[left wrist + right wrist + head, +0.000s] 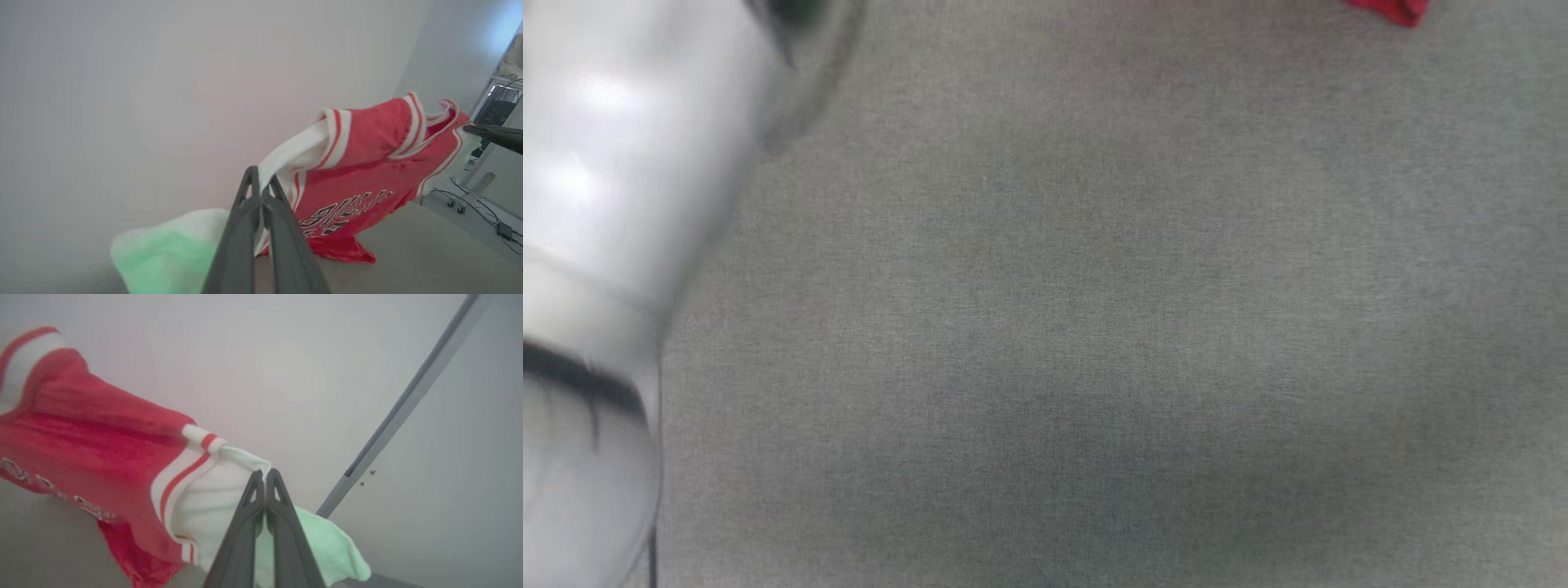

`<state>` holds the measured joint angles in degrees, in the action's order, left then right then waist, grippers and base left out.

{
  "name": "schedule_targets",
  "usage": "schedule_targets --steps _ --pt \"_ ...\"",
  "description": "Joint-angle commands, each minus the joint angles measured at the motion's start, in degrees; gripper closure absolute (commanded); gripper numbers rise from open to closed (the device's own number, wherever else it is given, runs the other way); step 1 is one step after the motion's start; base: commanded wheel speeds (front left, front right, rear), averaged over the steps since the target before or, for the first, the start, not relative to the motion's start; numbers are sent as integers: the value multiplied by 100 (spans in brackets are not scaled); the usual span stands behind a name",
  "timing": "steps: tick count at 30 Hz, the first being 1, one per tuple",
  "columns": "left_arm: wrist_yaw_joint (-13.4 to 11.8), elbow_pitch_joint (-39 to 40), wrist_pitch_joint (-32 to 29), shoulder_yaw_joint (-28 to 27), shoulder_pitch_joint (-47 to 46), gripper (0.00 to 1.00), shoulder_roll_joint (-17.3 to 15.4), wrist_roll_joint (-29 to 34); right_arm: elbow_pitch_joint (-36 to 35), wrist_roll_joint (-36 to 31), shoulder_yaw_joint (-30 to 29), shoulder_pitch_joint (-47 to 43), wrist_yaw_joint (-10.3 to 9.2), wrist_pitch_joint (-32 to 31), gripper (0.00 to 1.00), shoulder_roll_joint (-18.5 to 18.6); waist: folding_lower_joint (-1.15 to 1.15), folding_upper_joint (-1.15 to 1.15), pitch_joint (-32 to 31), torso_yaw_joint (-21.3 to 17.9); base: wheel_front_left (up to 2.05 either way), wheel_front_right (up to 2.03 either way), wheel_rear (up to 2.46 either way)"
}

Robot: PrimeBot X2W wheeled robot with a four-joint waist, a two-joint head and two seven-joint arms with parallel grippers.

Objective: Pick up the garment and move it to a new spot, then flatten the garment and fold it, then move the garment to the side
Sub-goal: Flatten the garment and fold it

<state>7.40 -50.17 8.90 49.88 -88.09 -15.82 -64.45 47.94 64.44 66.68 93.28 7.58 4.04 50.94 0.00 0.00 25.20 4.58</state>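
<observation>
Left wrist view: found red jersey (367, 163) strung in the air between two clenched claws.

Recorded white panels, red-and-white striped trim and dark white-outlined lettering across the front. Confirmed lower hem touching grey surface (429, 245), the rest lifted off it. Found left claw (261, 183) clamped tight on a white panel at the jersey's near edge. Confirmed in right wrist view right claw (265, 475) pinched likewise on white fabric, fingers pressed together. Noted pale green blur (171, 253) just beside the left claw's fingers; could not tell its nature. Logged in head view a red scrap of jersey at the top right edge and a blurred pale forearm (605, 204) at the left. Marked plain wall (163, 81) behind.
</observation>
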Motion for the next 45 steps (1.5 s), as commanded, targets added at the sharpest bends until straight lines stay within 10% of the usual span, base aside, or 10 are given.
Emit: schedule_targets --steps 1,10,31,45 --pt "0 402 0 110 606 100 -322 -258 -305 115 175 -429 -15 38 100 265 0 0 -109 -20 0 0 0" --pt "2 2582 358 890 3828 100 -1769 -1253 -2260 1110 580 -2954 -17 148 100 1393 0 0 -521 -112 0 0 0" --pt "-310 5100 210 1920 6234 100 -3733 -1305 -4543 1671 663 -6124 -15 -255 100 2425 0 0 -1064 -112 0 0 0" --pt "-647 4282 -223 2159 5927 100 -2793 -735 -3645 899 723 -6262 -17 -790 100 1294 0 0 -754 -134 0 0 0"
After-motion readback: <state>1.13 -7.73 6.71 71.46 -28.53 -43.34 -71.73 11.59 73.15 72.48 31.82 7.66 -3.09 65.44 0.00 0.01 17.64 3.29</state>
